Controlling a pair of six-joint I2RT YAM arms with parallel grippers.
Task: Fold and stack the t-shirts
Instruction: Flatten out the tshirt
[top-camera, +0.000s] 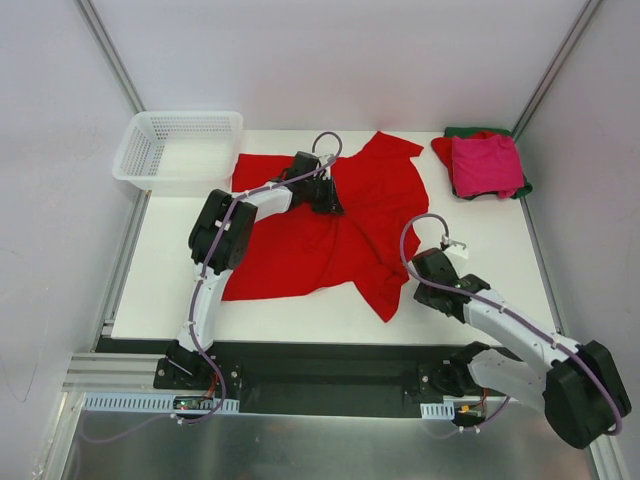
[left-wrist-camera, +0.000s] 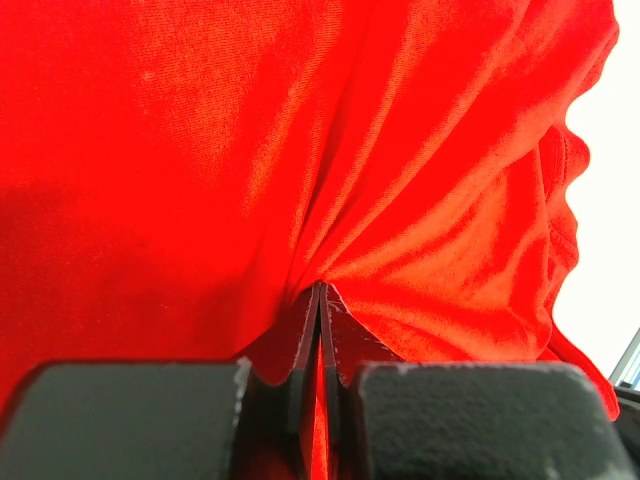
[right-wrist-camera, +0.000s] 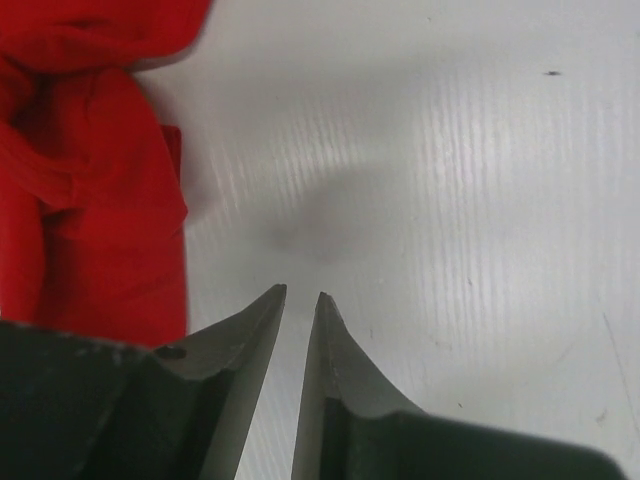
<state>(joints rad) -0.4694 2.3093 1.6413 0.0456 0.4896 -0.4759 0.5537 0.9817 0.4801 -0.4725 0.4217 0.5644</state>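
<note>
A bright red cloth t-shirt (top-camera: 300, 250) lies spread but rumpled across the middle of the white table (top-camera: 490, 250), its hem towards the left edge and one corner trailing towards the near edge. The left gripper (top-camera: 328, 195) reaches over the shirt's far part, and in the left wrist view its black fingers (left-wrist-camera: 345, 335) are pressed together on a pinch of the red cloth (left-wrist-camera: 200, 150), with folds fanning out from the grip. The right gripper (right-wrist-camera: 300, 293) hangs over bare table (right-wrist-camera: 450, 200) near the near edge, just right of the shirt's trailing corner (right-wrist-camera: 90, 200). Its two dark pointed fingers (right-wrist-camera: 250, 330) stand a narrow gap apart with nothing between them, and the cloth is beside them, not touching. In the far right corner sits a stack of folded shirts: a magenta-pink cloth t-shirt (top-camera: 487, 165) on top, a red cloth t-shirt (top-camera: 442, 150) showing at its left, and a dark green cloth t-shirt (top-camera: 462, 131) underneath. A white plastic mesh basket (top-camera: 180, 116) sits at the far left corner, overhanging the left edge.
</note>
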